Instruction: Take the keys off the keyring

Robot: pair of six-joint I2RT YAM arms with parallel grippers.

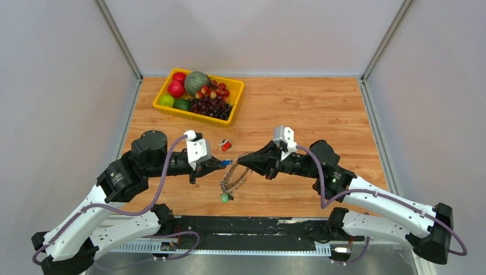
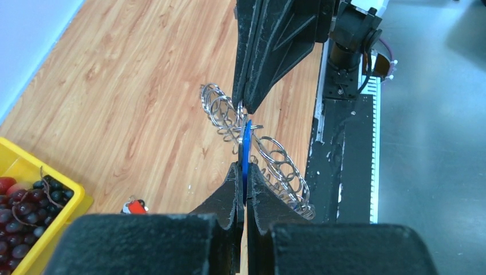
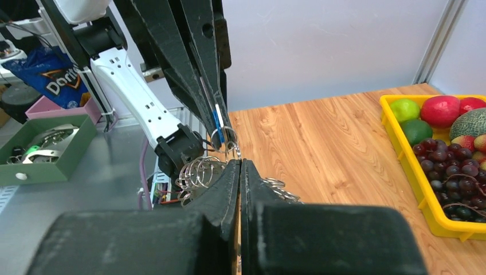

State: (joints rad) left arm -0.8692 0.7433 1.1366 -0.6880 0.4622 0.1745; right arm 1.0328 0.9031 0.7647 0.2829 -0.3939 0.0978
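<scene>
L gripper clamped tight on blue key head. R gripper pinched shut on keyring just beside it, tips nearly meeting. Silvery coil of loops, high at grip, sagging in midair. Green key at low end: top view only. Red key loose nr tray, unseen from R wrist.

Lighting is bright, even and diffuse, falling from above. Shadows on the table are faint and soft-edged, and the pale walls show no burnt-out patches. Small glints sit on the coils of the keyring. In the 2 wrist views the near bulk of the left gripper and right gripper is a blurred black mass, while the wood grain beyond is sharp. The overhead view is crisp, with its corner posts splaying outward.
</scene>
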